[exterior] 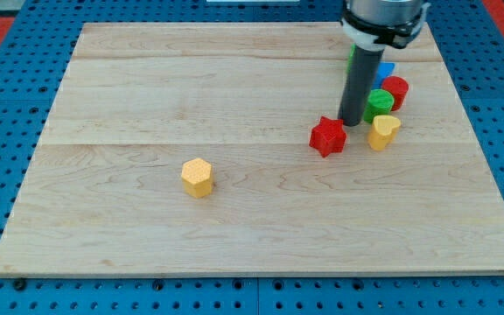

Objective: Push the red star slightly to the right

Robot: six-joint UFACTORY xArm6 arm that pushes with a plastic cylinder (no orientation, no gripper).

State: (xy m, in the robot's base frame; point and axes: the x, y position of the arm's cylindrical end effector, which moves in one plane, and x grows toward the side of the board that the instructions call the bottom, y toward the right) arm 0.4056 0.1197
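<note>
The red star [327,136] lies on the wooden board [147,105], right of the middle. My tip [353,122] stands just above and to the right of the star, very close to it, between the star and a green block [378,105]. A yellow heart-shaped block [383,131] lies right of the star.
A red cylinder [396,91] and a blue block [384,71] sit in the cluster by the green block, partly hidden behind the rod. A yellow hexagon block [197,177] lies alone left of the middle. The board's edges border a blue pegboard.
</note>
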